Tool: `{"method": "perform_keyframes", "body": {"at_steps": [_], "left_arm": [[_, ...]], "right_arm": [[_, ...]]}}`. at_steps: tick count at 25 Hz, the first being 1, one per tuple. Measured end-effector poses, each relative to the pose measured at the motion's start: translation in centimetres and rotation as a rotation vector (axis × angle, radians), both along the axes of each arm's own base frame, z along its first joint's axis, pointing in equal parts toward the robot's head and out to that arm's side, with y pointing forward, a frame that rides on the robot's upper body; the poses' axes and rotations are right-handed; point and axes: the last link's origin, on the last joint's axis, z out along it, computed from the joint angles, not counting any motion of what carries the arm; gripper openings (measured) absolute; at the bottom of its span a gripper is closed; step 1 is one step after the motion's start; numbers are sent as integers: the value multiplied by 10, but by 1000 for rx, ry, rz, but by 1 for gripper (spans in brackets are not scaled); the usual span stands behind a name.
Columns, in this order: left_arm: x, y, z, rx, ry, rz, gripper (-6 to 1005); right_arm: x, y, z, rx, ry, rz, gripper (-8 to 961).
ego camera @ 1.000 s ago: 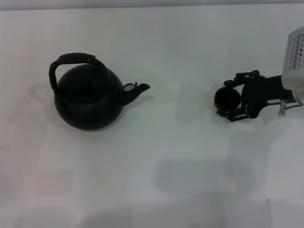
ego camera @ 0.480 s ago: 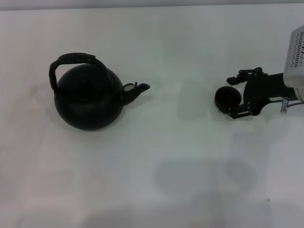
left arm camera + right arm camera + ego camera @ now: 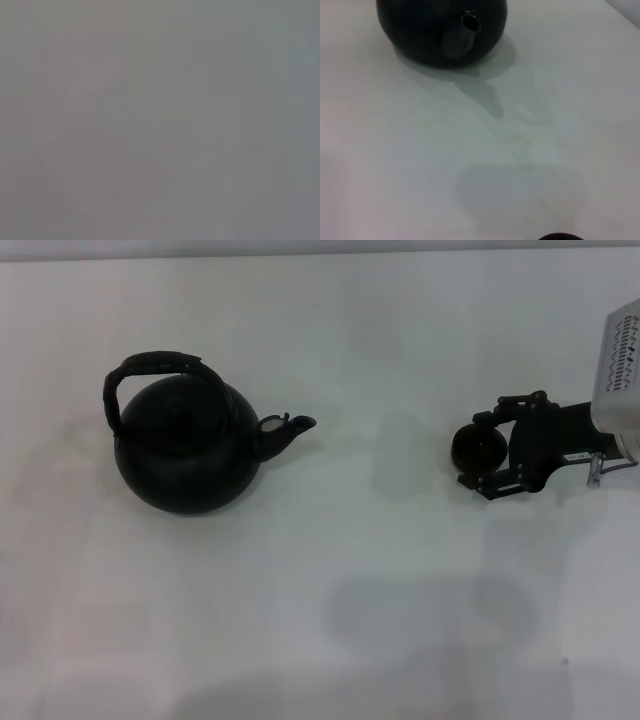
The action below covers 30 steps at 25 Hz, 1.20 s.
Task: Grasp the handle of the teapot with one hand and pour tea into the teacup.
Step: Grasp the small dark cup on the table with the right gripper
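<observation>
Right gripper [image 3: 487, 452], by the table's [image 3: 330, 630] right edge, brackets the teacup [image 3: 477, 446] with its fingers either side, apparently gripping it, probably to steady or reposition it. Toward the left edge, the teapot [image 3: 185, 452] stands upright and untouched, handle [image 3: 150, 365] free, spout facing the cup; left gripper unseen.

A bare test bench, more lab than home: a plain white table [image 3: 330, 330] carries only a black teapot [image 3: 185, 450] and a teacup [image 3: 478, 447], the latter between the right gripper's fingers [image 3: 490, 420].
</observation>
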Motion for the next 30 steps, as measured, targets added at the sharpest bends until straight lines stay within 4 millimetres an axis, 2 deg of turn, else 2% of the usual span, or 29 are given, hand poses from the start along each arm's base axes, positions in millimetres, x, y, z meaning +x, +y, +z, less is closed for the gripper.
{"method": "perform_keyframes", "body": {"at_steps": [14,19,22,30], "left_arm": [[-2,-3,0,0,1,8,619],[-1,-5,1,5,2,3,619],[-1,-6,1,6,3,3,619],[-1,-6,1,4,3,4,619]], "right_arm": [[0,-2,-3,-11,0,-2,834],[-1,-3,-5,-17,2,1,736],[-2,-3,-5,-22,7,4,738],[-19,0,11,-10,50,8,745]]}}
